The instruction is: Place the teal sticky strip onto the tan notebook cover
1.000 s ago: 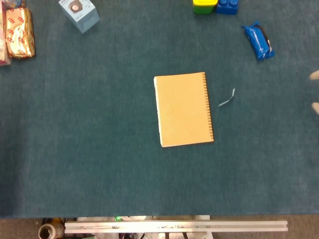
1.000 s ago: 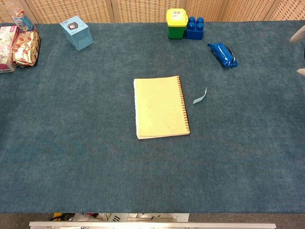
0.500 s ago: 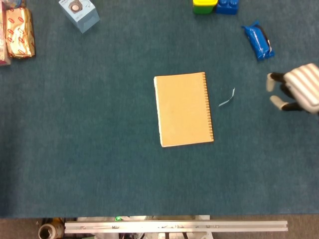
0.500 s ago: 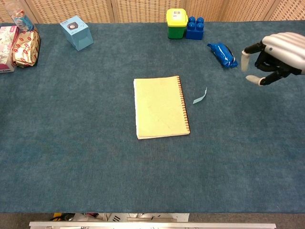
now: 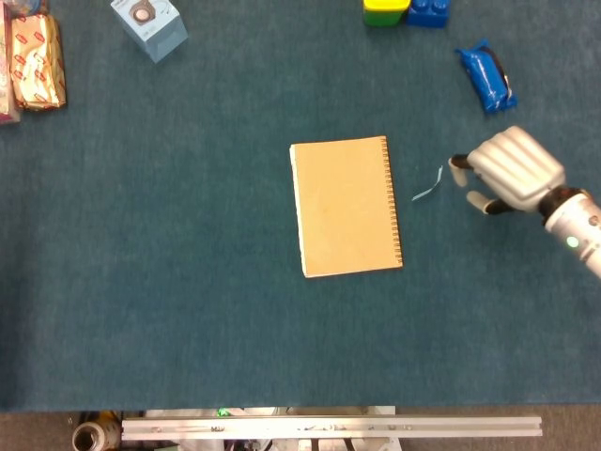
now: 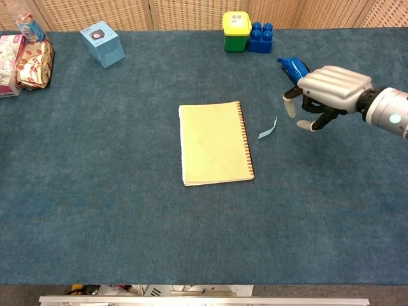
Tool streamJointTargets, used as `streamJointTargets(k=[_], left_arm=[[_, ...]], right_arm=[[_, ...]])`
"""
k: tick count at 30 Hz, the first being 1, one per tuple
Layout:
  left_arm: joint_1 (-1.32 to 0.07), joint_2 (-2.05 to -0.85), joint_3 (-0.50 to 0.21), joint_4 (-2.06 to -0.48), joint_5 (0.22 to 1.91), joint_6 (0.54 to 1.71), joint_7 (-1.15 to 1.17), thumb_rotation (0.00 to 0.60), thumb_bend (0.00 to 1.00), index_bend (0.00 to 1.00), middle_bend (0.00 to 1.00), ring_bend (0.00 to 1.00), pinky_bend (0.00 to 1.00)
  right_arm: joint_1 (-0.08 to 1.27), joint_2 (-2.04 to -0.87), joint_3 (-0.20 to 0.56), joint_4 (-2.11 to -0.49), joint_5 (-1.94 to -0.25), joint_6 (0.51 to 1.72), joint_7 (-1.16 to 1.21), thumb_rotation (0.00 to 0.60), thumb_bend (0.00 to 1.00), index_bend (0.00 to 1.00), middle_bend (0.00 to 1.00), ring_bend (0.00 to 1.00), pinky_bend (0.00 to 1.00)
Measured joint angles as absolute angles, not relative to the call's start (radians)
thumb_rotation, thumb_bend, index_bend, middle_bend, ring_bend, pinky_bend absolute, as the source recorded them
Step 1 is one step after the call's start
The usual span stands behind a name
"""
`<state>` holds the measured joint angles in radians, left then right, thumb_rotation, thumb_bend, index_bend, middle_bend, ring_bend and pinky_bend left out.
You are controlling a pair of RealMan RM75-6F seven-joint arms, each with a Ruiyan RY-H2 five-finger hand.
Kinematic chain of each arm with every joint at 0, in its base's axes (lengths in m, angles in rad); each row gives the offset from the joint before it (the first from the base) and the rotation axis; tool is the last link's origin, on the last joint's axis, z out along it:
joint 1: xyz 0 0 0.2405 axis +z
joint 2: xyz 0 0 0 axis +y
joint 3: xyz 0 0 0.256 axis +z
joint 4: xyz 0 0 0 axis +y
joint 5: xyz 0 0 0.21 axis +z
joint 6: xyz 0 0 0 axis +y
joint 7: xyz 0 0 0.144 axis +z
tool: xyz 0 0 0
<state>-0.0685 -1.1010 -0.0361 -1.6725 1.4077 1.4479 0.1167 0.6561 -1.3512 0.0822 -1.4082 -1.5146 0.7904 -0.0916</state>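
The tan spiral notebook (image 5: pixel 346 207) (image 6: pixel 215 143) lies closed and flat at the middle of the blue-green table cloth, its binding on the right side. The small teal sticky strip (image 5: pixel 428 186) (image 6: pixel 268 129) lies on the cloth just right of the binding, one end curling up. My right hand (image 5: pixel 507 172) (image 6: pixel 328 89) is just right of the strip, thumb and fingertips apart and pointing toward it, holding nothing and not touching it. Neither view shows my left hand.
A blue packet (image 5: pixel 486 79) (image 6: pixel 292 65) lies behind the right hand. A yellow-green container (image 6: pixel 236 30) and a blue block (image 6: pixel 260 37) stand at the back. At the back left are a light blue box (image 6: pixel 102 43) and snack packets (image 6: pixel 35 64).
My right hand has come in from the right edge and moved left across the table, and is still moving, now close beside the strip. The strip and the notebook have not moved.
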Motion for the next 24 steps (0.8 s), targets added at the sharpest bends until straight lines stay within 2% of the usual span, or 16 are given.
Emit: streamJointTargets(k=[16, 24], left_arm=[[-0.071, -1.107, -0.039, -1.648, 1.399, 1.435, 0.091, 0.600, 0.24, 0.02, 0.12, 0.14, 0.09], [-0.070, -1.108, -0.039, -1.638, 1.403, 1.438, 0.077, 0.600, 0.24, 0.02, 0.12, 0.14, 0.09]], right_arm=[[0.747, -1.491, 0.089, -1.282, -1.429, 0.712, -0.181, 0.600, 0.29, 0.54, 1.00, 1.00, 1.00], [0.771, -1.521, 0.085, -1.262, -1.395, 0.692, -0.220, 0.600, 0.29, 0.54, 1.00, 1.00, 1.00]])
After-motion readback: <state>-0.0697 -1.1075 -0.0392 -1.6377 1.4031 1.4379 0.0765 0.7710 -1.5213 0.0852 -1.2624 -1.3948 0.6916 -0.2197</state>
